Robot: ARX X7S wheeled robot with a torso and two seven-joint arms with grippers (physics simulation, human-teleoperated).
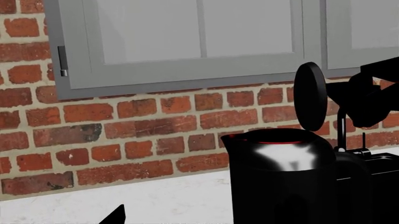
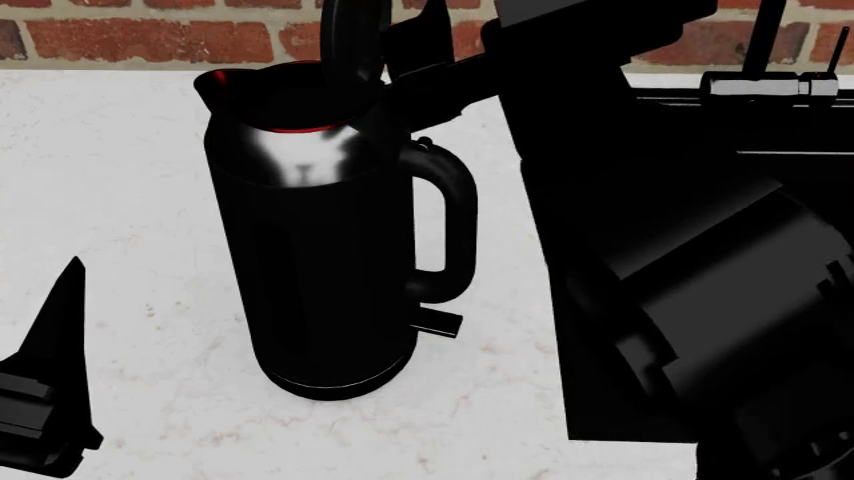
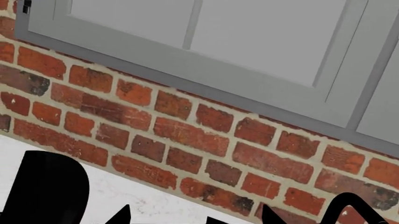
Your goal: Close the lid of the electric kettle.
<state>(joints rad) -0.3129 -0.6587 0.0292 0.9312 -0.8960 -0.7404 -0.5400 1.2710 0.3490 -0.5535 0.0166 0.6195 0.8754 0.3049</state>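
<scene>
Left gripper [image 2: 60,300] sits low by the counter's [image 2: 120,200] front left edge, only one finger tip showing; jaw state cannot be told. The electric kettle [image 2: 314,260] stands well forward of the counter's back edge. Head and left wrist views show its lid [image 1: 309,100] upright above the red-ringed mouth. Right gripper [image 2: 427,50] reaches behind the lid; its jaw state cannot be told either.

Right arm [image 2: 694,260] reaches forward; left end effector [image 2: 54,390] held low.
</scene>
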